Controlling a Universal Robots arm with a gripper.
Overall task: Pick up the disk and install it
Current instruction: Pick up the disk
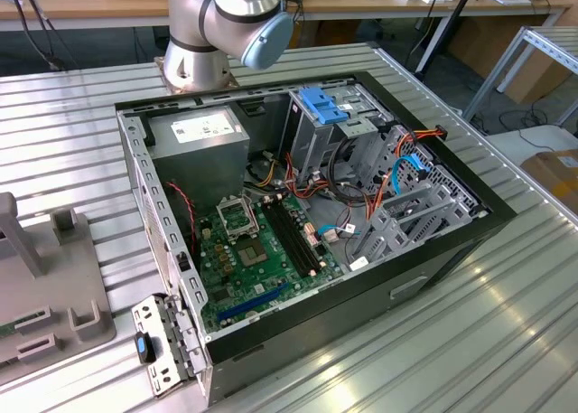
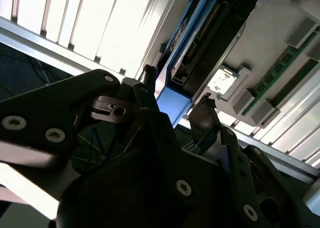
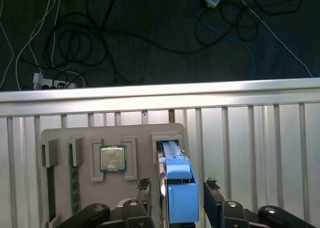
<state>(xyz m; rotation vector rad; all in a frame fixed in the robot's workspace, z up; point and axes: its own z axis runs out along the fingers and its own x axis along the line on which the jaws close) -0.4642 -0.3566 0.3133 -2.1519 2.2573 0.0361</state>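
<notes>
Straddling the blue-framed disk (image 3: 178, 198), the jaws stand parted.

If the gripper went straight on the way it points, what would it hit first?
The disk: it stands on edge in the gray tray, right between the fingers of the open gripper. They look set to pass either side, though depth is unclear.

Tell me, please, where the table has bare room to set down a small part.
Bare slats on the table run beside the computer case toward the exterior view's right, and between the case and the grey tray. Inside the case, cables crowd the drive cage.
</notes>
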